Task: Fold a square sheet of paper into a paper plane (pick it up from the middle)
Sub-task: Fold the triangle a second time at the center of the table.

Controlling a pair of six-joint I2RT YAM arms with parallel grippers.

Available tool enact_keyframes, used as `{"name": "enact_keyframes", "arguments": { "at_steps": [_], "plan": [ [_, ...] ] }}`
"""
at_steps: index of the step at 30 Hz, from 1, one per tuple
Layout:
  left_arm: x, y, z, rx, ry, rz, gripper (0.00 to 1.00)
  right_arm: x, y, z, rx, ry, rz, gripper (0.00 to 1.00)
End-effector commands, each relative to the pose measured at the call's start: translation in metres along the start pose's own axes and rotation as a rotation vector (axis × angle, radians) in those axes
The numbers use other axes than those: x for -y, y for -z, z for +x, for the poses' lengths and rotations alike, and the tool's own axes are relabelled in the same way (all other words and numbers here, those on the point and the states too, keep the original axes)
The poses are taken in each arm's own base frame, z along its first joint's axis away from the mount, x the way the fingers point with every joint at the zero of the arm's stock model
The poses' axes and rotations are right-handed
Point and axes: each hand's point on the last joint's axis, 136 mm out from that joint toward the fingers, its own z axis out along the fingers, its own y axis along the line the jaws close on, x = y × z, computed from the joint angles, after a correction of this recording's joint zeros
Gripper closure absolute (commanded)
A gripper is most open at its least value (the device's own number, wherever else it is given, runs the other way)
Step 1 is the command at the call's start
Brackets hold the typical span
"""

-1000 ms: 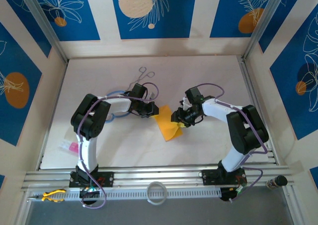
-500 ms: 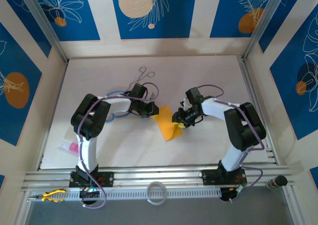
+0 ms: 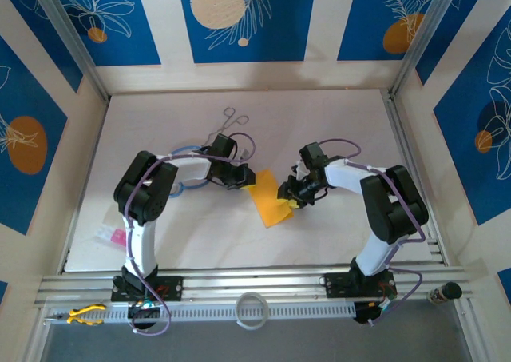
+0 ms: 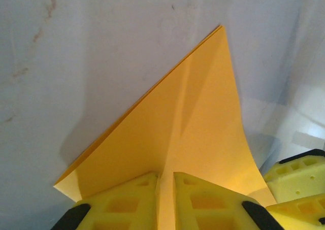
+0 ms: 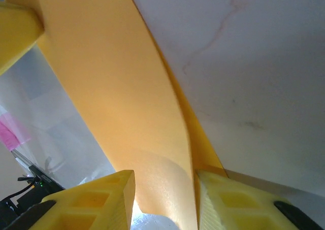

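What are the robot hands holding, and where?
The left gripper pinches the folded orange paper at its edge; the right gripper straddles another edge, jaws apart.

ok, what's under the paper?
White table shows around the paper. Left hand pinches one edge; right hand straddles another. The patch directly beneath is covered.

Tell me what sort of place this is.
Probably a robot lab work cell: a left arm and right arm bolted to an aluminium rail, a white table boxed in by blue patterned panels, and yellow-handled pliers lying beside the rail.
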Motion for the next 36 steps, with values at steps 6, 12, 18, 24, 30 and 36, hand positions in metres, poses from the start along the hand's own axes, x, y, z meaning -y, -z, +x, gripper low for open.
{"name": "enact_keyframes", "arguments": {
  "at_steps": [6,12,18,24,30,36],
  "plan": [
    [0.006,0.004,0.000,-0.015,-0.010,0.008,0.84,0.000,0.004,0.002,-0.002,-0.024,-0.021,0.75],
    [0.029,0.016,-0.009,0.018,-0.036,0.068,0.80,-0.002,0.004,0.004,-0.003,-0.032,-0.046,0.89],
    [0.050,0.034,-0.015,0.059,-0.054,0.102,0.73,0.001,0.008,0.004,0.052,-0.078,-0.051,0.94],
    [0.060,0.040,-0.010,0.087,-0.023,0.129,0.71,0.005,0.013,0.005,0.149,-0.215,-0.082,0.95],
    [0.068,0.022,0.004,0.061,0.007,0.145,0.71,0.003,0.009,0.014,0.214,-0.329,-0.103,0.95],
    [0.054,-0.004,0.017,0.010,0.042,0.093,0.77,-0.008,0.005,0.022,0.203,-0.307,-0.113,0.91]
  ]
}}
